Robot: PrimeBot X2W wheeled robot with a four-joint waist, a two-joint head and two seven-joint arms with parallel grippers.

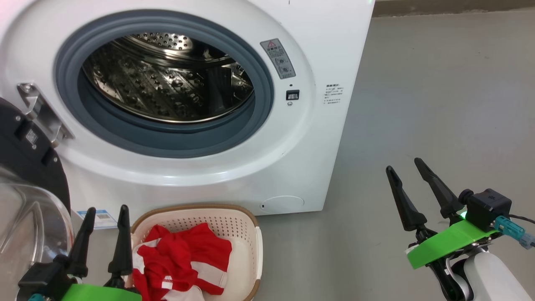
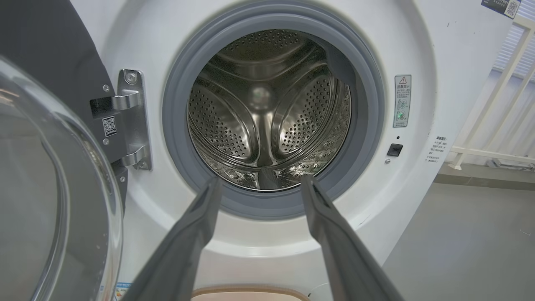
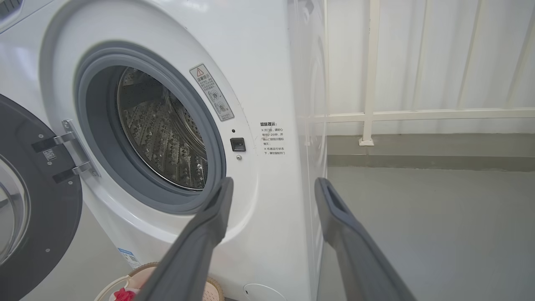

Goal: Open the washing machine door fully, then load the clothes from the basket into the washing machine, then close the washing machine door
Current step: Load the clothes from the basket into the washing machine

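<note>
The washing machine door (image 1: 29,167) stands swung open at far left. Just beside it, the left gripper (image 1: 107,208) hovers with its 2 fingers spread, gripping nothing. Next comes the basket (image 1: 250,225), holding the clothes (image 1: 184,255), in front of the washing machine (image 1: 317,125). At far right, the right gripper (image 1: 403,164) hangs over the floor (image 1: 439,83), its fingers likewise spread.

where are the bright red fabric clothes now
Head view, lower left: the red and white clothes lie in the cream perforated plastic basket on the floor, before the big white washing machine, just right of the left gripper.
</note>
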